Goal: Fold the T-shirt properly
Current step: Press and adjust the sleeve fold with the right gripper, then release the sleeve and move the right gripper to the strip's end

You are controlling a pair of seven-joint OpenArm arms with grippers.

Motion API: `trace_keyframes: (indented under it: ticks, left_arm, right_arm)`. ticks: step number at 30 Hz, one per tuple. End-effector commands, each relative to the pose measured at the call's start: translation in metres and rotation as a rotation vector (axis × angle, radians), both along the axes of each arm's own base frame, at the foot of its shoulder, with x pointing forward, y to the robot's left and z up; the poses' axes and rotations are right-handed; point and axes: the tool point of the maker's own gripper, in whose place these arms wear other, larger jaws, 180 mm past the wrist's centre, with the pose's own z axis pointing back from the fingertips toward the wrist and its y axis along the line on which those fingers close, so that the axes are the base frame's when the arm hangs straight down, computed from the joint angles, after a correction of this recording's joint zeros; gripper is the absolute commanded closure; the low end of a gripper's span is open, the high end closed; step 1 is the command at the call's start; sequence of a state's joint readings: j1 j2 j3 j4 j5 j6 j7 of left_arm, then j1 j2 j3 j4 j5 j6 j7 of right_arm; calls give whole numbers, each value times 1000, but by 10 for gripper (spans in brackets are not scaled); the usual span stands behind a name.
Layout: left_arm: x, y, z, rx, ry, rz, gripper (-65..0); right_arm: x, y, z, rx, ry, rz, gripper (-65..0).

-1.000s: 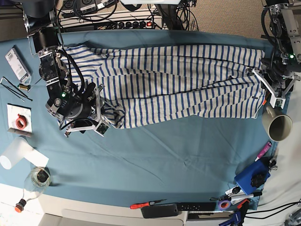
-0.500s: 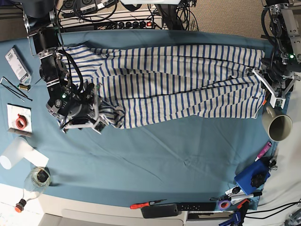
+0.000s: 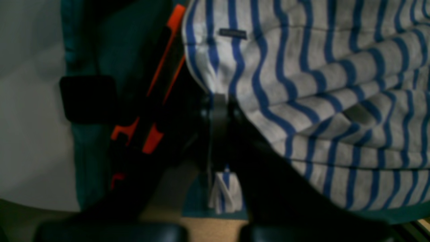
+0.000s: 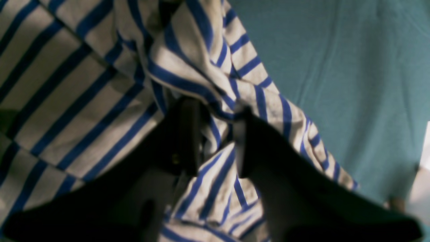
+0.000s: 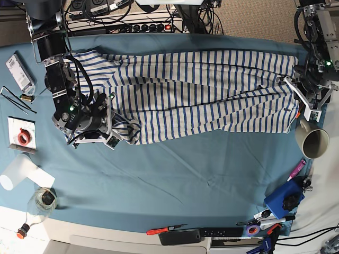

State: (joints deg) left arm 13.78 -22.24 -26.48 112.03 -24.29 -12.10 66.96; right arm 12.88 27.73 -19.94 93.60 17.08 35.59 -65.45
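A large cream cotton T-shirt with thin blue stripes lies stretched across the upper middle of the base view, on a plain teal tablecloth.

At the right edge of that view, the left gripper is clamped tight on the shirt's hem corner; the left wrist view shows a small tuft of striped cloth poking out below the pinched jaws.

At the left of the base view, the right gripper sits over the bunched lower-left corner. In the right wrist view its dark fingers stand either side of a crumpled fold, partly closed around it. Whether they truly grip is unclear.

Risks: the right jaws may catch only one loose layer, so the fabric slips free when lifted. Wrinkled bunching here could carry into a crooked fold. A beige funnel-shaped cup sits just below the left gripper and could be knocked.
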Motion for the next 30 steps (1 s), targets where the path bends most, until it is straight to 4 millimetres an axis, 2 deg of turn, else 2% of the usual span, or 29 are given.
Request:
trace_keyframes:
  ticks: [1, 4, 5, 7, 10, 14, 16, 20, 25, 27, 30]
  left_arm:
    - [7, 4, 12, 22, -41, -7, 0]
    - [7, 4, 12, 22, -41, -7, 0]
    - [7, 4, 12, 22, -41, -7, 0]
    - [7, 4, 12, 22, -41, -7, 0]
    - [7, 4, 11, 22, -41, -7, 0]
    - [7, 4, 12, 22, -41, -7, 0]
    - [7, 4, 11, 20, -41, -6, 0]
    - [6, 3, 10, 19, -38, -5, 0]
    - [5, 3, 10, 18, -37, -5, 0]
    - [5, 3, 9, 18, -34, -5, 0]
    - [5, 3, 9, 18, -34, -4, 0]
  right_arm:
    - [12, -2, 12, 11, -44, -7, -115]
    - [14, -1, 2, 43, -34, -17, -10]
    - [14, 0, -1, 54, -33, -20, 0]
    - [16, -1, -2, 64, -39, -38, 0]
    - [21, -4, 8, 62, -74, -104, 0]
    - [26, 8, 45, 65, -174, -111, 0]
    - [25, 15, 56, 69, -203, -93, 0]
    - [13, 14, 44, 58, -160, -97, 0]
    - [-6, -1, 28, 14, -102, -144, 0]
    - [-12, -5, 33, 26, -118, -166, 0]
    - [-19, -10, 52, 63, -191, -188, 0]
